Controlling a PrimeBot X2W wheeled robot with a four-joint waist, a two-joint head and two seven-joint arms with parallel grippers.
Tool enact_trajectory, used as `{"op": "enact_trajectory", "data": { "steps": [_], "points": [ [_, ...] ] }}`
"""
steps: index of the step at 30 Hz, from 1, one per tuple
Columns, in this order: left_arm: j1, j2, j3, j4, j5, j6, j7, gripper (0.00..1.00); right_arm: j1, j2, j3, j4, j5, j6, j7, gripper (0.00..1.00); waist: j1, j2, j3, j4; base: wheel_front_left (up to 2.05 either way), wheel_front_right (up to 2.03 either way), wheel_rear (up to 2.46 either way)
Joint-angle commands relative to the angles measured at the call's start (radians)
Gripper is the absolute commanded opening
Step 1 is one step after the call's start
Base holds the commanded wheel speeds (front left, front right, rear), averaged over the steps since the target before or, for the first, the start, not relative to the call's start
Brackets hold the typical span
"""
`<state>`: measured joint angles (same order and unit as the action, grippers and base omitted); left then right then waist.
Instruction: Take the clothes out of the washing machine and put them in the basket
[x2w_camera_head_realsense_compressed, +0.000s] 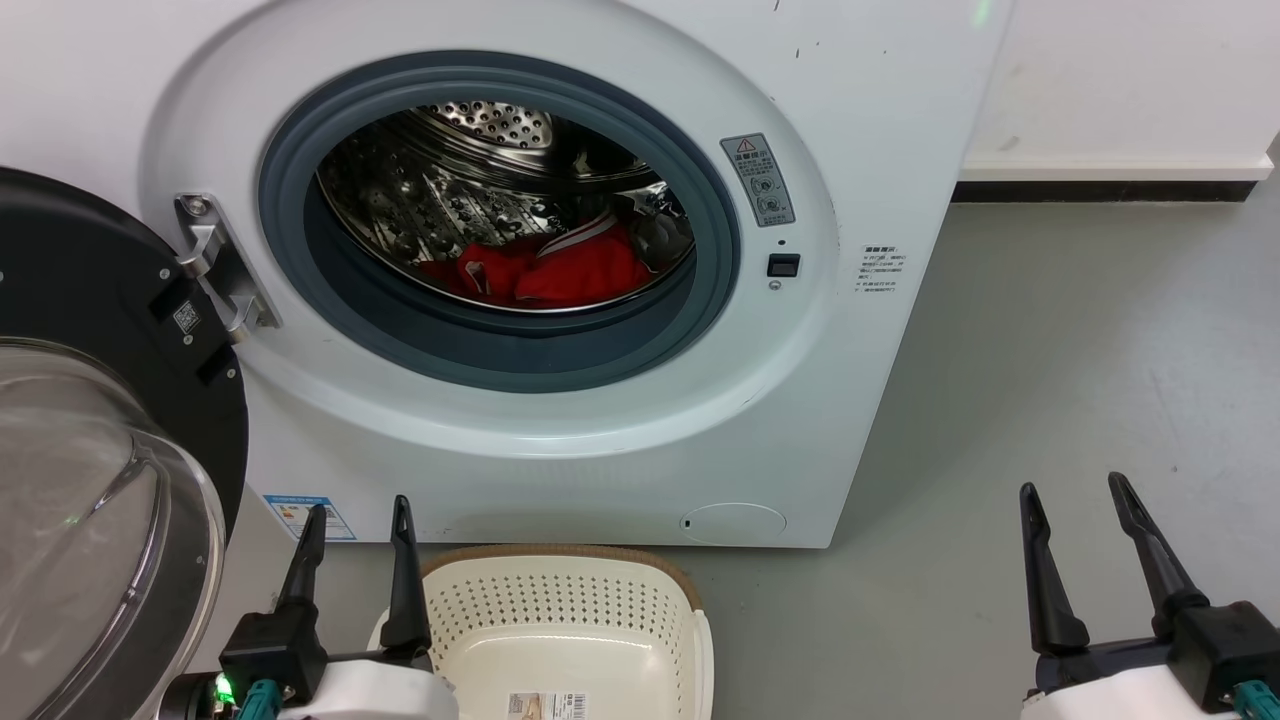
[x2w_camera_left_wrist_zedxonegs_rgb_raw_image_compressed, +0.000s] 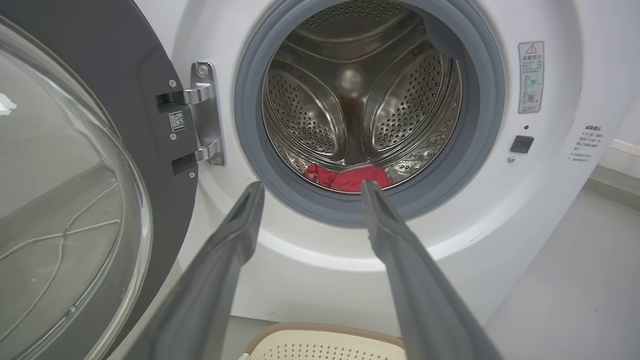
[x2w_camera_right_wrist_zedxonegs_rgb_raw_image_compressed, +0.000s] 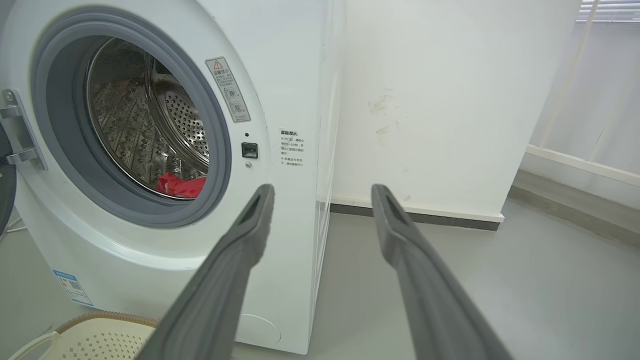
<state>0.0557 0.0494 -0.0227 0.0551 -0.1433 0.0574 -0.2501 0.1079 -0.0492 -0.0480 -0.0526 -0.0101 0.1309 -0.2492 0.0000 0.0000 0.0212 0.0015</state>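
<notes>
L tool (x2w_camera_head_realsense_compressed: 360, 505), R tool (x2w_camera_head_realsense_compressed: 1072, 483): both low, jaws apart, empty.

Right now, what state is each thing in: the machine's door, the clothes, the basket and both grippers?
washing machine door: open, swung out to the left.
clothes: lying at the bottom of the drum, not yet taken out.
basket: on the floor, no clothes in the part that shows.
left gripper: open, holding nothing.
right gripper: open, holding nothing.

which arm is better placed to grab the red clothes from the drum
Probably the left. The left gripper, open, points straight at the clothes in the washing machine; the right gripper, also open, sits off past the machine's right edge.
</notes>
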Motion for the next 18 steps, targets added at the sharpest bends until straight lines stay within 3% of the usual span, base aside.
{"op": "enact_trajectory", "data": {
  "steps": [1,18],
  "points": [
    [0.006,0.001,-0.001,-0.002,0.018,0.006,-0.008,1.00,0.014,-0.002,0.000,-0.002,-0.018,0.000,-0.009,1.00,0.0000,0.0000,0.000,0.000,0.00,0.00,0.00],
    [0.014,0.001,-0.002,0.022,0.030,-0.003,-0.016,1.00,0.023,-0.002,0.000,0.031,0.017,0.000,-0.017,1.00,0.0000,0.0000,-0.002,0.004,0.00,0.00,0.00]
  ]
}}
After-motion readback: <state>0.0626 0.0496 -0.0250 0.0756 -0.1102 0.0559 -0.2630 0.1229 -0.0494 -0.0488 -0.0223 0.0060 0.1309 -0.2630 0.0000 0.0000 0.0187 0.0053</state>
